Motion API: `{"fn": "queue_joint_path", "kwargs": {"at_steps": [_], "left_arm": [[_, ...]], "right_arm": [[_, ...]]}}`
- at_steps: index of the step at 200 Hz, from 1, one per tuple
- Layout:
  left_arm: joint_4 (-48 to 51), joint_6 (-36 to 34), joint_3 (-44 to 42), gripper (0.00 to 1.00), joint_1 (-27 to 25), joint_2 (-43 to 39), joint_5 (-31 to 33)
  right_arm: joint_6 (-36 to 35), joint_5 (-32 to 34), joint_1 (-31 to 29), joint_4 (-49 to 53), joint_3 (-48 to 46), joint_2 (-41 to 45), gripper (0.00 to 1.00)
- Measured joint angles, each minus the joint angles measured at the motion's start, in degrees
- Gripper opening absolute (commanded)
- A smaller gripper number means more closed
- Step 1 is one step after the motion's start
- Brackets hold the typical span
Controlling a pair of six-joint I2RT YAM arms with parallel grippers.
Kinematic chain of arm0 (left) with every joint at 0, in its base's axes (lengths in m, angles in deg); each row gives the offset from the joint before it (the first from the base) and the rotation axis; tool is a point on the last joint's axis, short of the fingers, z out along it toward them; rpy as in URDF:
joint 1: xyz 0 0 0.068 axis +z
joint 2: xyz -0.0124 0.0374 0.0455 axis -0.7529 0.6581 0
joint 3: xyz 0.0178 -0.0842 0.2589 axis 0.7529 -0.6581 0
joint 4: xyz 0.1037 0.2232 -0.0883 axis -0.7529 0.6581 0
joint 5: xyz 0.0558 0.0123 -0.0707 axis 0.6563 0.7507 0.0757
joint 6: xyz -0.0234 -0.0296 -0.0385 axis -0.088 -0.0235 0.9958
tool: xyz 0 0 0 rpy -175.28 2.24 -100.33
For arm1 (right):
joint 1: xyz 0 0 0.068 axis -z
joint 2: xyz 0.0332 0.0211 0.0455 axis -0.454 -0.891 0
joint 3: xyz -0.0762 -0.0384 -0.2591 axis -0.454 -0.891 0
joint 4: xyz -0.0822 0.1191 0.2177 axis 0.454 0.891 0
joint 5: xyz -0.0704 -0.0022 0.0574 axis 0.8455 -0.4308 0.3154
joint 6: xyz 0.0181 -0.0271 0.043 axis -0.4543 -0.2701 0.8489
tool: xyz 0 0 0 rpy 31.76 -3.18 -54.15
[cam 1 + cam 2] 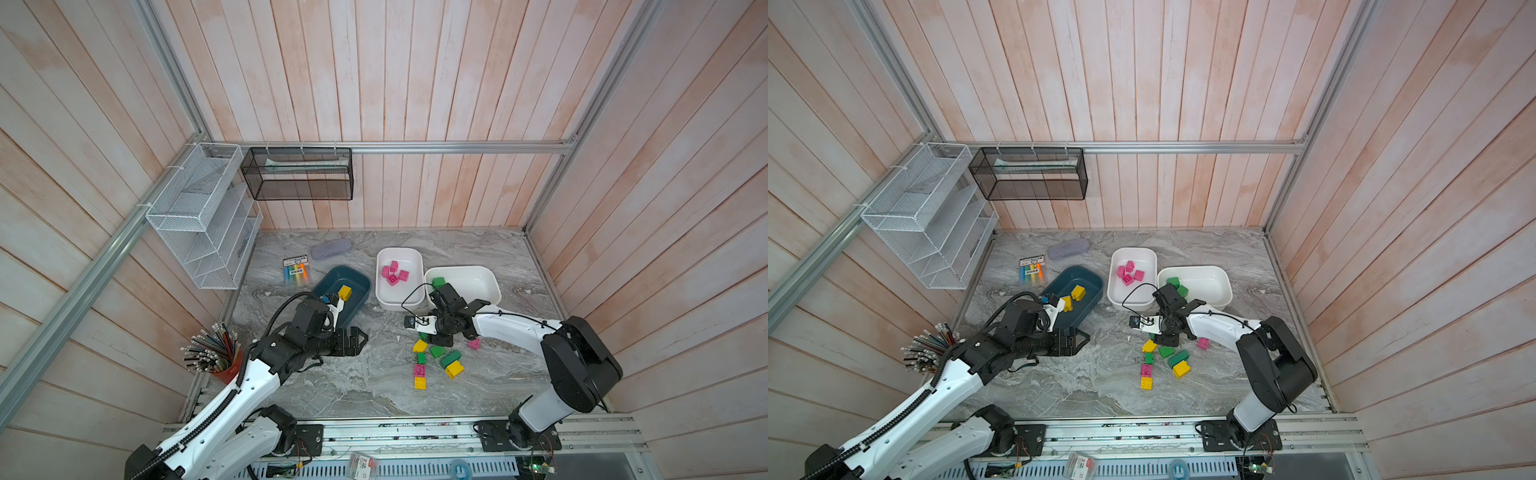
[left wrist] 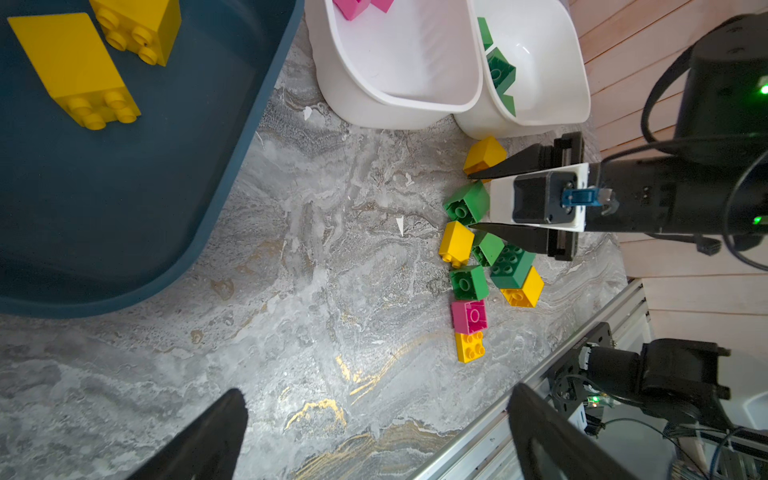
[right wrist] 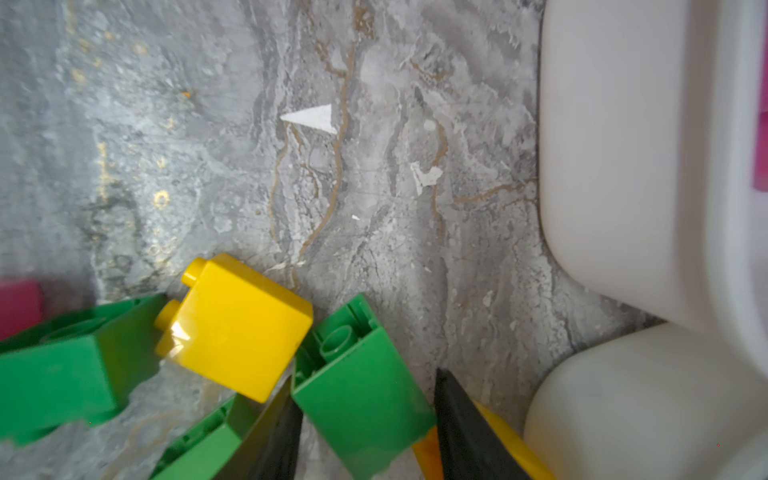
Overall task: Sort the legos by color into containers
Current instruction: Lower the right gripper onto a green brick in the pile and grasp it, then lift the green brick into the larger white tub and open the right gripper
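right wrist view: right hand [image 3: 365, 376] straddles a glossy hollow-bottomed green brick [image 3: 361, 390] on the marbled table [image 3: 374, 187], beside smooth white tubs [image 3: 623, 166]; can't tell if it's clamped. left hand [image 2: 378, 395] sits wide apart.

Grey marble-look surface [image 1: 353, 386]. Marker pack [image 1: 296, 271] lies flat at 10 o'clock, with a greyish oblong case [image 1: 331, 248] just beyond at 11. Red cup of pencils [image 1: 216, 353] sits off the surface edge at 8. White wire basket [image 1: 199, 216] on side wall, 10 o'clock. Black mesh basket [image 1: 298, 174] on back wall at 11, hung from aluminium rail [image 1: 457, 146]. Pinkish plank walls [image 1: 415, 83]. Tiny white triangular scrap [image 2: 400, 226] mid-surface.
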Motion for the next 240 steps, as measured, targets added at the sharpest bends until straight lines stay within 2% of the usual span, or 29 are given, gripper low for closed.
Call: {"fn": "queue_joint_path", "kwargs": {"at_steps": [102, 137, 171, 205, 240], "left_arm": [[-0.44, 0.0, -0.33, 1.0, 0.0, 0.0, -0.28], [-0.48, -0.02, -0.42, 1.0, 0.0, 0.0, -0.42], [-0.59, 0.0, -0.46, 1.0, 0.0, 0.0, -1.09], [-1.36, 0.52, -0.46, 1.0, 0.0, 0.02, -2.38], [-3.93, 2.16, -0.24, 1.0, 0.0, 0.11, -4.5]], "right_arm": [[0.52, -1.27, 0.0, -0.2, 0.39, -2.49, 0.4], [0.96, -2.21, -0.09, -0.22, 2.34, -4.17, 0.25], [1.79, -2.67, -0.17, 0.39, 4.07, -4.33, 0.23], [4.52, -3.48, 0.24, 3.17, 4.15, 1.16, 0.23], [11.1, -5.62, 5.51, 3.76, 3.1, 14.19, 0.23]]}}
